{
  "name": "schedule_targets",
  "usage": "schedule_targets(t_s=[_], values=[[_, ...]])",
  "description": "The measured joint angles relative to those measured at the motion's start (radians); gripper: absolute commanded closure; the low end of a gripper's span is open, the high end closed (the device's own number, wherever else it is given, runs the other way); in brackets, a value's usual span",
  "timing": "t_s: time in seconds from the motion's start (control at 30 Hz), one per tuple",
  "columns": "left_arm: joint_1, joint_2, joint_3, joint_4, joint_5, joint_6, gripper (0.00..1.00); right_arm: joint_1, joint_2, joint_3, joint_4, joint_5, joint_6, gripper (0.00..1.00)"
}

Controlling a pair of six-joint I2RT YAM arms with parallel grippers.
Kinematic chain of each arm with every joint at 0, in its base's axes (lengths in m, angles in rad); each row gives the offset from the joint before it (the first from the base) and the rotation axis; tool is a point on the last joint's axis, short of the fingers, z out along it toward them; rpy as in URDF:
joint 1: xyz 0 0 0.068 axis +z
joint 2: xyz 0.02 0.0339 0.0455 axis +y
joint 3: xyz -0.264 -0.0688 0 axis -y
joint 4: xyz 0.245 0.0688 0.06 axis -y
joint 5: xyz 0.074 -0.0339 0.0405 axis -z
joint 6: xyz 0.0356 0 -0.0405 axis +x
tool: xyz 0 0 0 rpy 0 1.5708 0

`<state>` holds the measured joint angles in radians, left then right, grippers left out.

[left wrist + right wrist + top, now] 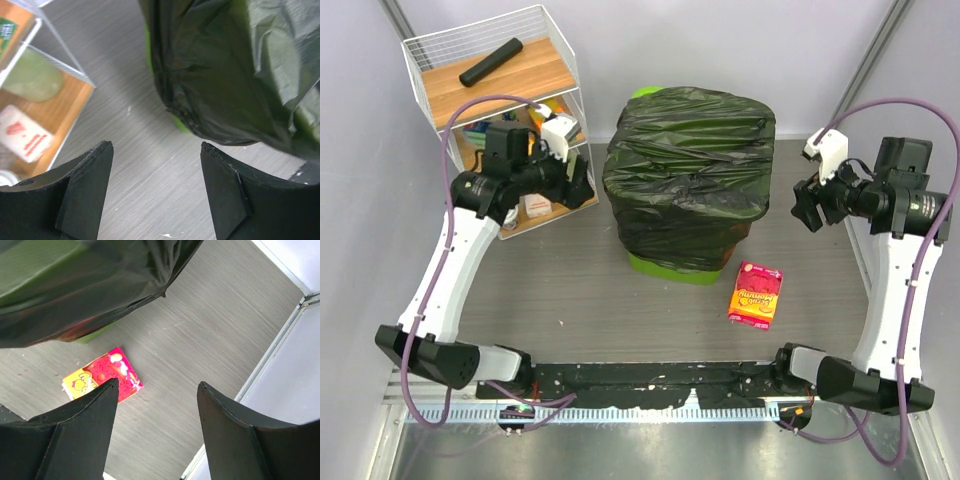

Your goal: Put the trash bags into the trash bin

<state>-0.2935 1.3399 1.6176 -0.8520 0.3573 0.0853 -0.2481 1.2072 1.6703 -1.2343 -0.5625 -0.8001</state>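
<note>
your bag (685, 165) sat draped over the bin (665, 267), between your arms, left gripper (156, 146) spread empty just beside it, right gripper (158, 383) spread empty near its other side

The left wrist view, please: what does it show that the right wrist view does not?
Only the left wrist view shows the wooden shelf of the wire rack, with packets on it. Only the right wrist view shows the pink-and-yellow snack packet. Both show the black trash bag draped over the green trash bin, and the grey table.
</note>
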Motion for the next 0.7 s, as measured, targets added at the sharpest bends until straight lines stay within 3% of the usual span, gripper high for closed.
schedule_targets(t_s=[0.4,0.7], values=[[-0.201,0.016,-0.08,0.117,0.048,-0.109,0.27,0.0,-0.113,0.031,-0.109,0.001,0.023,0.3],[-0.37,0.015,-0.152,0.15,0.046,-0.138,0.27,0.0,-0.095,0.066,-0.126,0.0,0.08,0.3]])
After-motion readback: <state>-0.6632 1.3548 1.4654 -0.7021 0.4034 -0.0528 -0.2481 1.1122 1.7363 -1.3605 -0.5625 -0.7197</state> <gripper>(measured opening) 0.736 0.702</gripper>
